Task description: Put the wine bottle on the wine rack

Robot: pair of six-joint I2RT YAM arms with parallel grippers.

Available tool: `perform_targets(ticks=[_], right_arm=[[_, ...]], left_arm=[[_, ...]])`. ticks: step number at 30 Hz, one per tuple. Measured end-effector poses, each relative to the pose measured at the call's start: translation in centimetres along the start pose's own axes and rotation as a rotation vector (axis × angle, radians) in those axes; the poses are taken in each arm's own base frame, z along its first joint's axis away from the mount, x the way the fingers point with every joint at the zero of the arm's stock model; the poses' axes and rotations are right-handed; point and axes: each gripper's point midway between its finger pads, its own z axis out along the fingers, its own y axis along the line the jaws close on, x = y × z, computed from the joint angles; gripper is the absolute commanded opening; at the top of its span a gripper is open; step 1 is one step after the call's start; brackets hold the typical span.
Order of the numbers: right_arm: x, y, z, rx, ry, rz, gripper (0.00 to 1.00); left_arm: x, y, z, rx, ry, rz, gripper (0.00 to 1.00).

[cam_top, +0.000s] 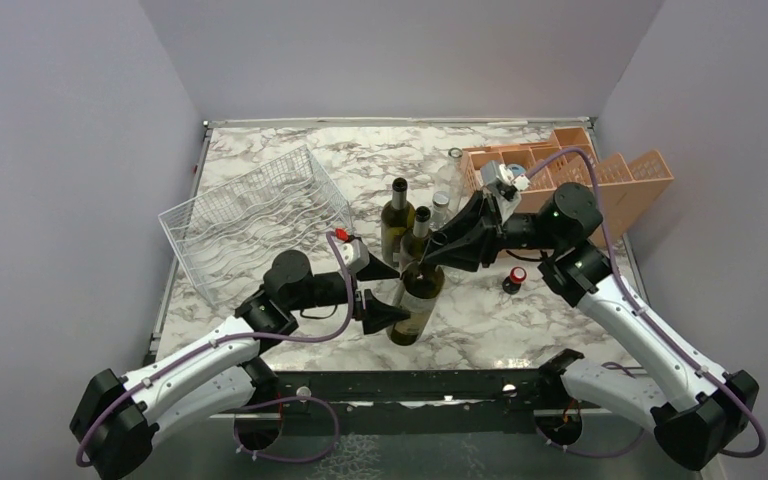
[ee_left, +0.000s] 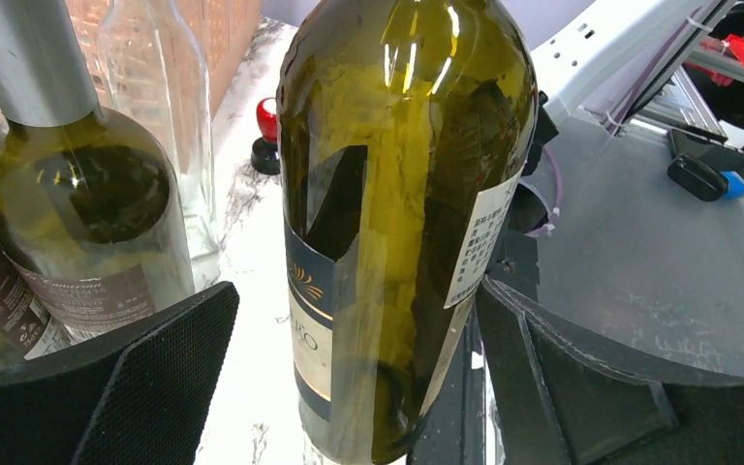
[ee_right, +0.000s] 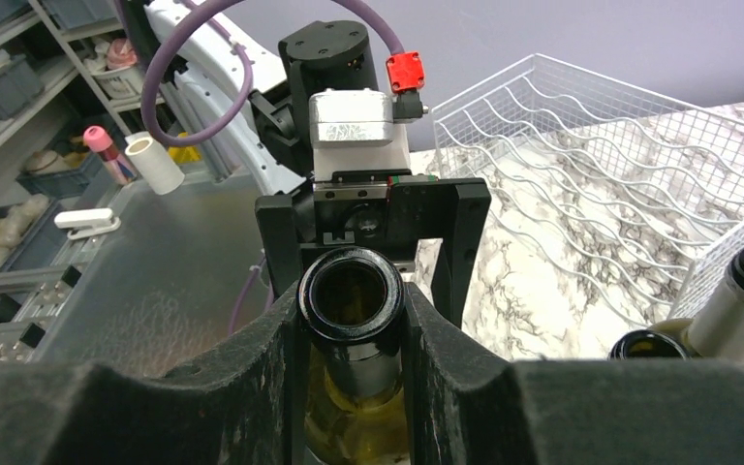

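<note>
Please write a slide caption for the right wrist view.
Right gripper holds the wine bottle by its neck; wine rack behind.

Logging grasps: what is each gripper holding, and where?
Right gripper clamps the wine bottle by its neck; left gripper stands open around its body, holding nothing.

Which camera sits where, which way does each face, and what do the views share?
Top external: above and behind the bases, looking down on the table; both arms show, wine rack at left.
Left wrist: on the left arm, facing the wine bottle inside the open left gripper.
Right wrist: on the right arm, looking along the bottle's neck, clamped by the right gripper, toward the rack.
Shared: all three show that bottle.
</note>
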Motion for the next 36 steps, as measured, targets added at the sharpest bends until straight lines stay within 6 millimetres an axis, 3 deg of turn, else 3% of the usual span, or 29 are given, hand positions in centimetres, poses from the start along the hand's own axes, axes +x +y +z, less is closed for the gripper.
perform_targets(ticks=[20, 36], right_arm=[[-1.2, 1.7, 2.4, -0.111, -0.054, -0.033, 0.01], [-3.4, 0.1, 3.0, -0.004, -0.158, 0.043, 0.01]], left_arm=[[0.2, -1.2, 1.1, 0.065, -0.103, -0.042, 0.99], [-0.4, -1.7, 1.0, 0.111, -0.117, 0.117, 0.97]])
